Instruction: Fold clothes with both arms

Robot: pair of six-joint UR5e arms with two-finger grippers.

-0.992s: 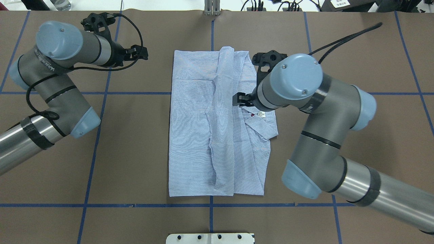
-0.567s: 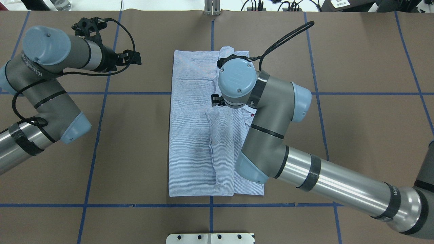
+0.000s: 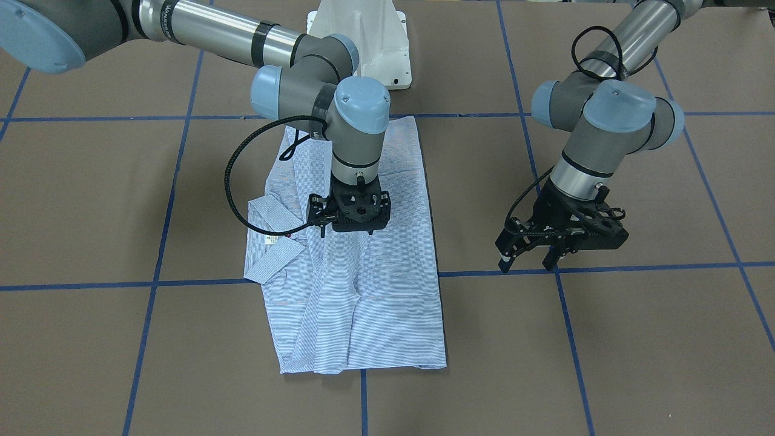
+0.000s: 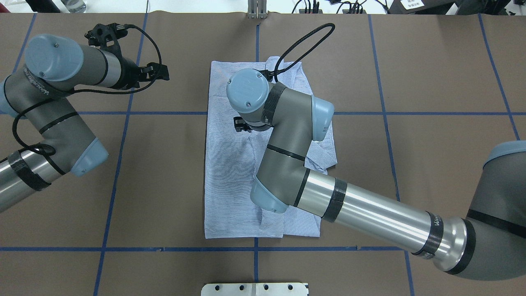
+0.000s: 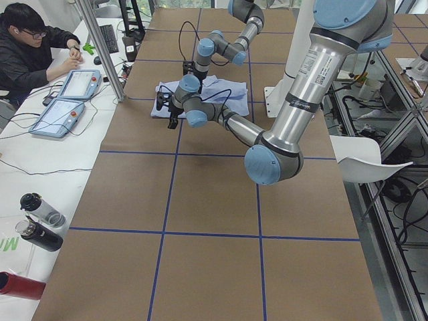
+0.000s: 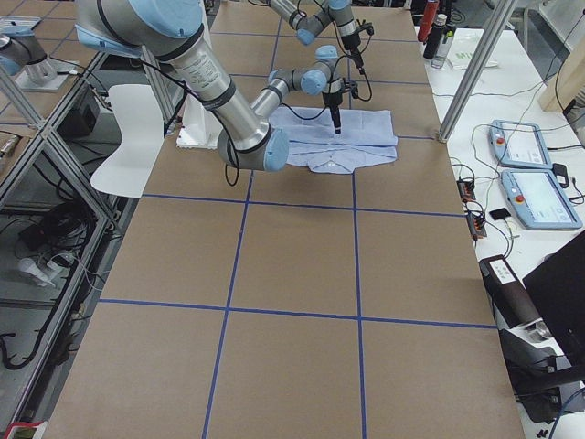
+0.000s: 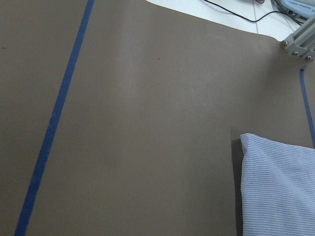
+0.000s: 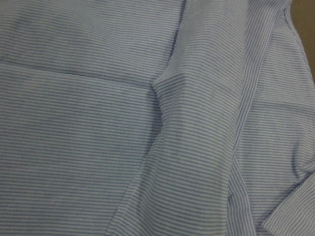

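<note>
The striped shirt [image 4: 230,176] lies flat at the table's middle, folded into a long rectangle, with its collar [image 4: 324,158] sticking out on the right. My right arm reaches over it. The right gripper [image 4: 241,124] hangs low over the shirt's middle fold [image 3: 387,290], and its fingers are open. The right wrist view holds only striped cloth [image 8: 98,147] with a folded edge. My left gripper [image 3: 527,263] stands open over bare table, well off the shirt's left edge [image 7: 280,187], with nothing in it.
Brown table cover with blue tape lines [image 4: 123,113]. The white pedestal base [image 3: 357,36] stands at the near edge. A metal post [image 4: 257,10] is at the far edge. A seated person [image 5: 33,47] with tablets and bottles [image 5: 40,221] is beside the table.
My right arm has swept left across the shirt, from over the collar side to its middle. The left arm has pulled back a little to the left.
</note>
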